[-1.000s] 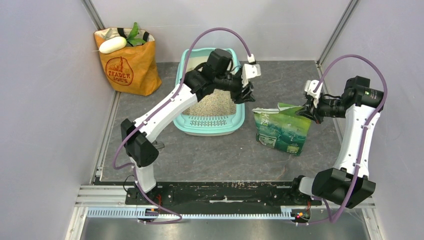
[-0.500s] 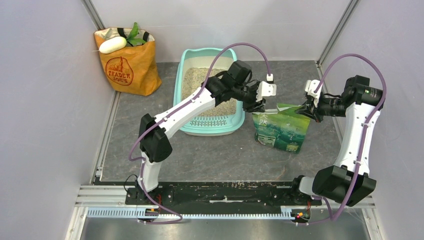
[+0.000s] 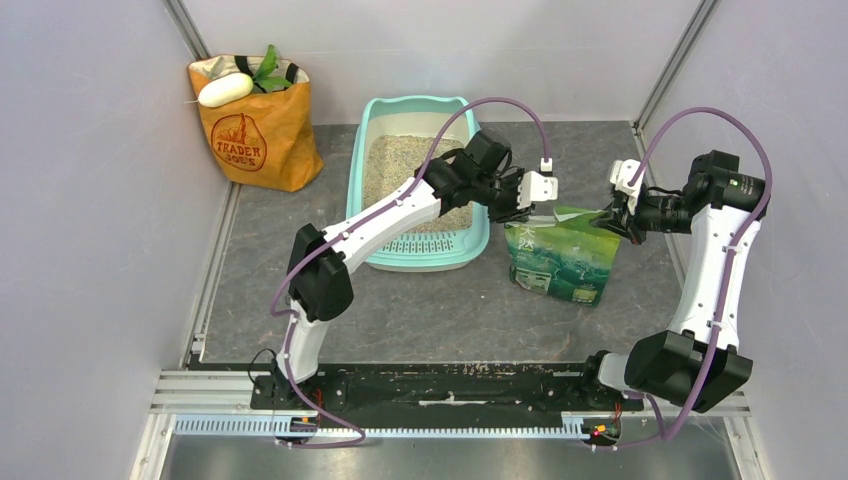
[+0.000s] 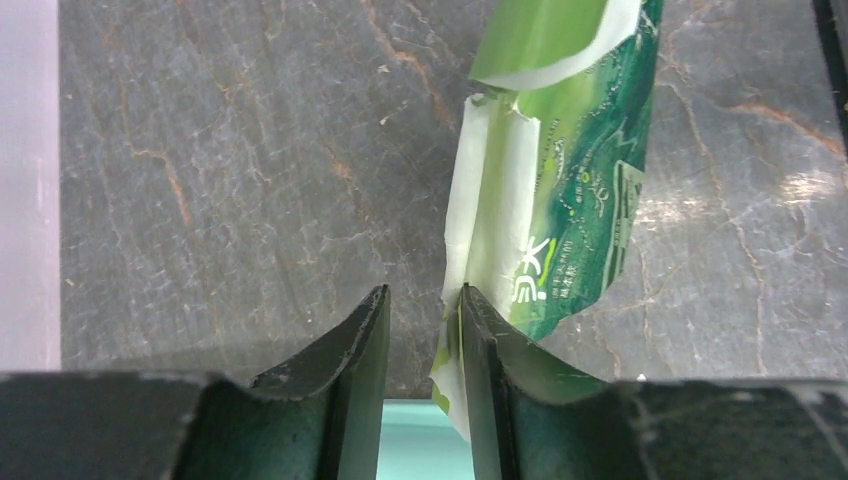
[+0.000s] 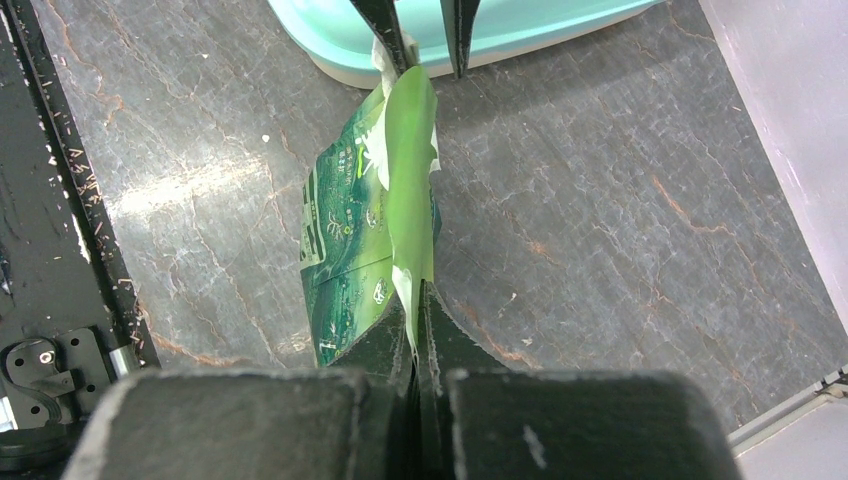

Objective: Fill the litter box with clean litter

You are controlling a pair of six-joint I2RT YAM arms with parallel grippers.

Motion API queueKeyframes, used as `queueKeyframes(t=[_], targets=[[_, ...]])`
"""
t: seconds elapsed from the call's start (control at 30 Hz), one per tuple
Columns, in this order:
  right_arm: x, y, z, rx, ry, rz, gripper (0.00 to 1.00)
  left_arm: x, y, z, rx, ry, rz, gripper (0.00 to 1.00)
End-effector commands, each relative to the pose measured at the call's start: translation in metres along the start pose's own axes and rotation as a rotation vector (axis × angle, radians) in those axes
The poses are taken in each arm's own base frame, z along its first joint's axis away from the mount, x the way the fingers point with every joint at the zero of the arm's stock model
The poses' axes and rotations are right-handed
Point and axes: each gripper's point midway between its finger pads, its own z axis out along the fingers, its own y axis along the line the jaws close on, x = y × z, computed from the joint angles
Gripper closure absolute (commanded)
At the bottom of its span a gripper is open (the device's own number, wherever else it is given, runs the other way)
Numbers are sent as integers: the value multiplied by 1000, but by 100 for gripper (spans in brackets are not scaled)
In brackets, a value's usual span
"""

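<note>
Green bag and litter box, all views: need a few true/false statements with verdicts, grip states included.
1. The right gripper is clamped on the bag. True.
2. The left gripper is shut on the bag. False: its jaws stand apart, with the bag's edge close by one of them.
3. The litter box holds litter. True.
4. The bag lies inside the litter box. False: it stands on the table beside the box.
</note>
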Motion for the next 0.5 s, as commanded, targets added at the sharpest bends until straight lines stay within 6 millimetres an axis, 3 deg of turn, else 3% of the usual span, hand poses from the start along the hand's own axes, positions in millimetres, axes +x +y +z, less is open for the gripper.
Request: queueKeyframes(t=[0.0,0.27,0.47], targets=[[-27,26,-3,-55,-87,85,100,-17,27,-3,-106,-37,86,63],[-28,25,-4,-53,-90,76,100,-11,17,8,-41,-53,122,71],[-28,24,-3,-53,-92,70,100,-5,-5,12,69,-62,138,67]])
